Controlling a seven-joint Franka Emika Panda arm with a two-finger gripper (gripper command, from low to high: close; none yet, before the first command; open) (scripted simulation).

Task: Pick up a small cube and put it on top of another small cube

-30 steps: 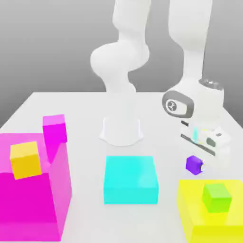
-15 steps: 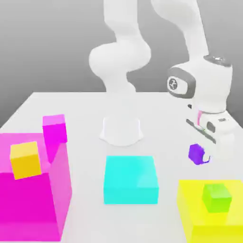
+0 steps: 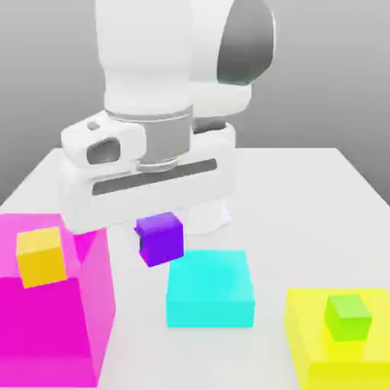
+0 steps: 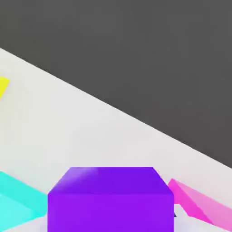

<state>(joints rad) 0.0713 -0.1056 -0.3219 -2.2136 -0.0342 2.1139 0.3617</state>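
Since half a second ago your gripper (image 3: 160, 238) has swung from the table's three o'clock side toward nine o'clock, jaws clamped on the small glossy purple cube (image 3: 161, 238), airborne above the cyan block (image 3: 211, 289); stacking remains

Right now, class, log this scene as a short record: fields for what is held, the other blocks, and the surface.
held item: purple cube, carried off the table beneath the gripper
nearest block: cyan block, just below and toward the exterior view's right
stacked pairs: orange cube on magenta block; green cube on yellow block
surface: white table
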